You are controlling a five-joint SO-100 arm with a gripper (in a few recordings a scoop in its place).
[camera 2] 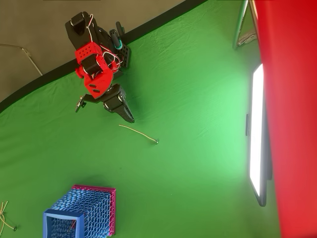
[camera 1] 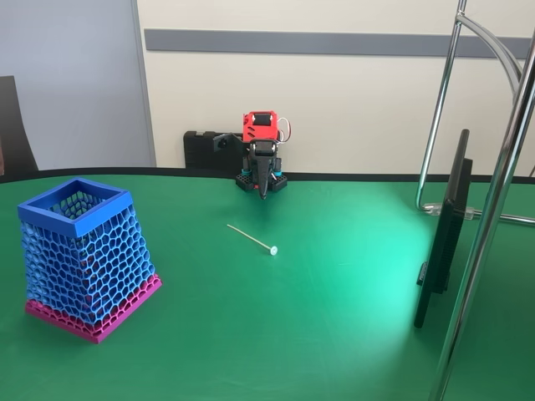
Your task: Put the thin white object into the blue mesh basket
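Fixed view. The green cloth-covered table ends in a dark curved edge before a cream wall. Open cloth lies between all items. The red and black arm sits folded at the far edge, its black two-finger gripper pointing down at the cloth; the jaws appear closed together with nothing between them, touching no object. The thin off-white stick with a small round knob at one end lies flat on the cloth in front of the gripper, apart from it, knob end nearer the camera. The blue honeycomb-mesh plastic basket with a solid square blue rim and magenta base stands upright at left, well apart from the stick, its opening facing up. A dark flat screen on edge and chrome tube stand occupy the right side, clear of the stick and basket.

Overhead view. The dark table edge runs diagonally across the upper left. The gripper tapers to a closed point, empty, near one end of the stick but not touching it. Bare cloth separates the stick from the basket at bottom left. The lit screen stands at right, beside a red out-of-focus band.
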